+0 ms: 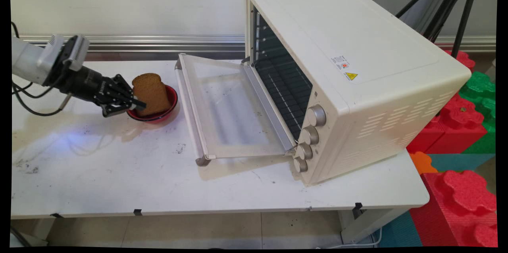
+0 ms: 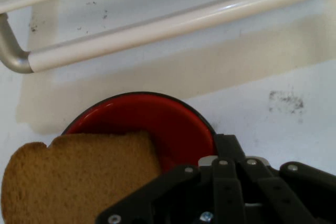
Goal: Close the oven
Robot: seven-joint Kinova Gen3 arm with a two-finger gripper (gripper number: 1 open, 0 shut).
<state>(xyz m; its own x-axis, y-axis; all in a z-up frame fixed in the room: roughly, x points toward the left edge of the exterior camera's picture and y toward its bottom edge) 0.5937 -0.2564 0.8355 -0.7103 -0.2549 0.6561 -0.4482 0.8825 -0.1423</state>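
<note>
Bread slice (image 1: pixel 151 93) stood upright in a red bowl (image 1: pixel 171 104) on the white tabletop (image 1: pixel 119 165), the gripper (image 1: pixel 133 100) shut beside it, near the toaster oven's (image 1: pixel 357 86) open door (image 1: pixel 230 110).

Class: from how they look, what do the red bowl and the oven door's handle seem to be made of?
Bowl: probably glazed ceramic or glossy plastic; smooth red inside, dark rim, faint shine. Handle: a cream, glossy bar, likely painted metal or plastic, on matte grey brackets that look like metal.

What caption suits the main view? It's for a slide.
Gripper at a bread slice in a red bowl beside the open toaster oven.
</note>
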